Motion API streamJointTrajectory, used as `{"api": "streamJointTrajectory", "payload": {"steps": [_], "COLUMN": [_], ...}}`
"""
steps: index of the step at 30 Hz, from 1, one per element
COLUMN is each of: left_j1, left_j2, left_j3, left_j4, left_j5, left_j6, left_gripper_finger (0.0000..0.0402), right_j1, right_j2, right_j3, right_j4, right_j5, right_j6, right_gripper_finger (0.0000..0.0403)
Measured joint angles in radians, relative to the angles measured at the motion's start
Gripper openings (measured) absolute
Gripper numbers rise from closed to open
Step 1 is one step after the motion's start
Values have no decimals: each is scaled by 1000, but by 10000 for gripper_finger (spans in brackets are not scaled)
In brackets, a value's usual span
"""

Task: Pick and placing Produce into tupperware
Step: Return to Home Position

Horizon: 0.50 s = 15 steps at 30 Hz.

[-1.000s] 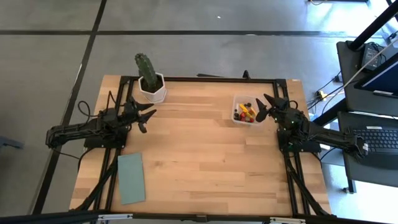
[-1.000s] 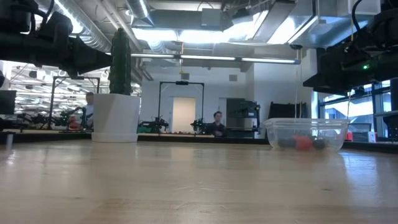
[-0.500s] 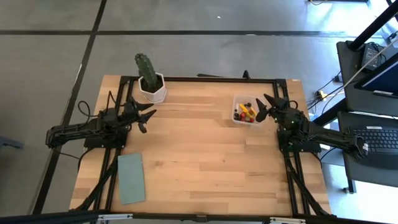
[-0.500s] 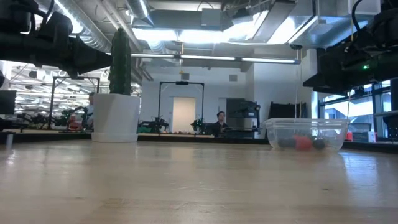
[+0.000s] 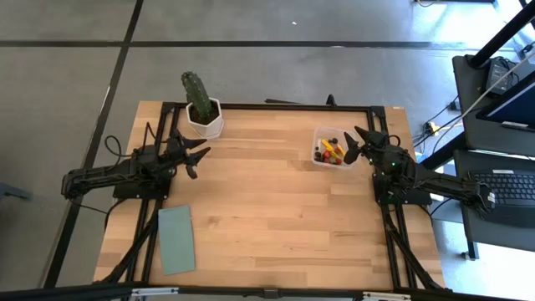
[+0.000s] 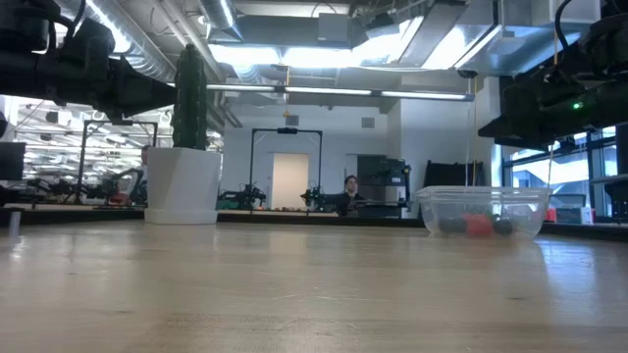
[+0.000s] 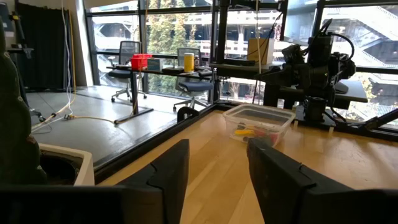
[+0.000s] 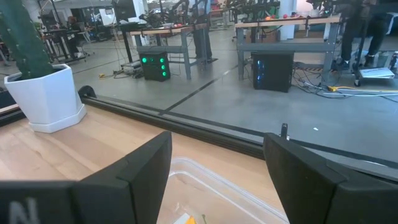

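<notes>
Risk: right gripper point(image 5: 354, 144), spread, hovers at the rim of the small clear plastic tupperware point(image 5: 317, 134) of tiny toy produce point(image 5: 328, 150), where a low retreat could tip it; left gripper point(image 5: 199, 157), spread, waits near the white cactus pot point(image 5: 205, 122).

We see a pale, wood-grained tabletop point(image 5: 267, 209), clear tupperware point(image 5: 338, 132), red, yellow and dark produce point(image 5: 328, 151), green cactus point(image 5: 195, 88), white pot point(image 5: 206, 124), grey-green pad point(image 5: 176, 239).
</notes>
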Motion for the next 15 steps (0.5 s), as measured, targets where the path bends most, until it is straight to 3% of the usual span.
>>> {"api": "streamJointTrajectory", "payload": {"steps": [15], "left_j1": [0], "left_j2": [0], "left_j3": [0], "left_j4": [0], "left_j5": [0], "left_j6": [0], "left_gripper_finger": [147], "right_j1": [0], "right_j2": [0], "right_j3": [0], "right_j4": [0], "right_j5": [0], "right_j6": [0], "right_gripper_finger": [255]}}
